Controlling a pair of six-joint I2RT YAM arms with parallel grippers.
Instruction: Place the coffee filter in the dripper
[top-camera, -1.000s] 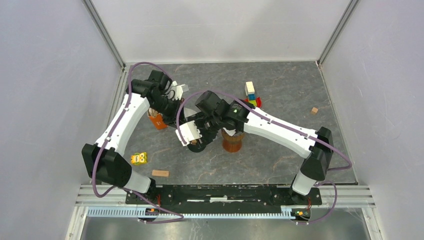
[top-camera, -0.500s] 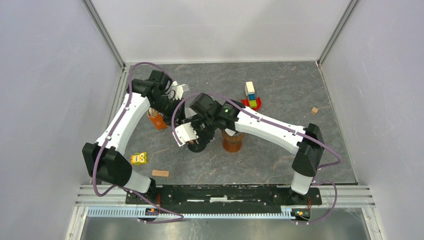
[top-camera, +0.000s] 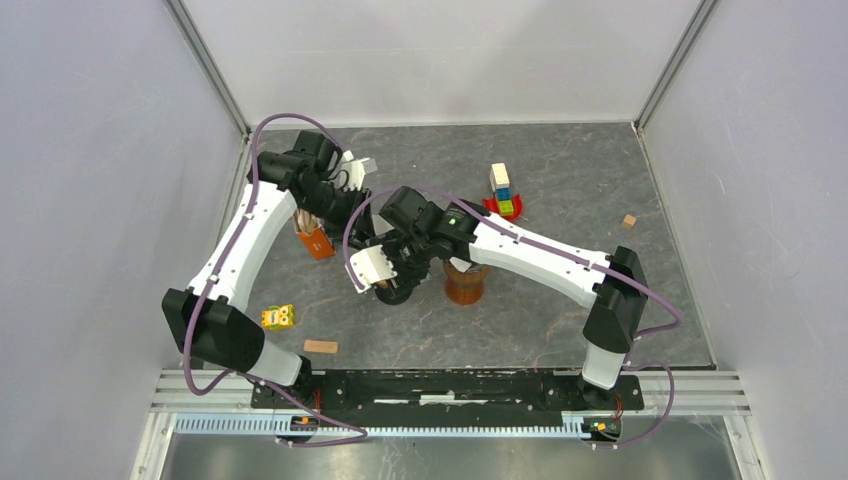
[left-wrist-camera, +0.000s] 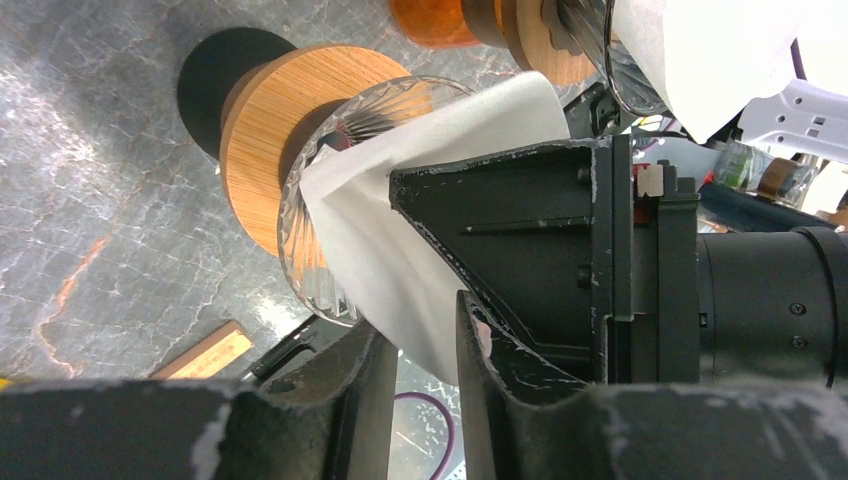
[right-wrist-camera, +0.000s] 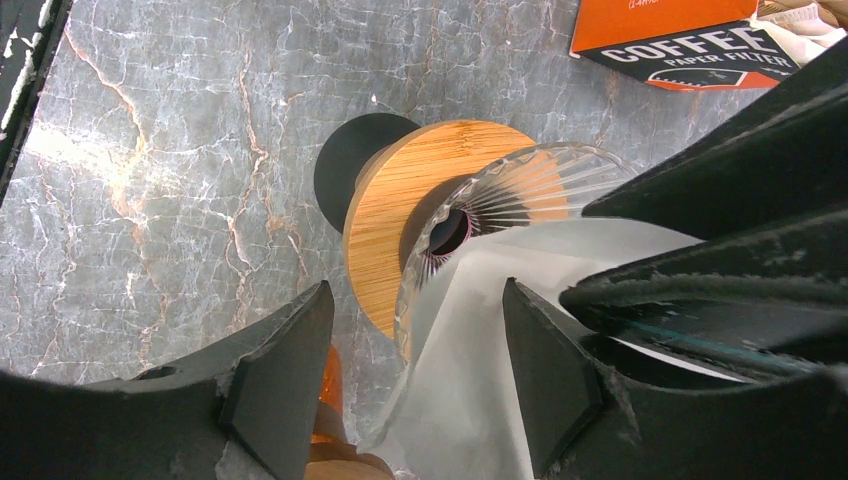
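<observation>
Fingers (left-wrist-camera: 372, 400) of left gripper (left-wrist-camera: 420, 325): slightly parted, lower edge of coffee filter (left-wrist-camera: 390, 240) between them; pinched or loose, cannot tell. Right gripper (right-wrist-camera: 416, 290): spread wide, straddling glass wall of dripper (right-wrist-camera: 520, 188), one finger against the paper. Coffee filter: lying inside upright dripper, sticking out past its rim, over marbled table (right-wrist-camera: 150, 200), near orange filter box (right-wrist-camera: 680, 40).

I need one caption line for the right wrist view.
Open right gripper over the dripper, paper filter partly inside.
</observation>
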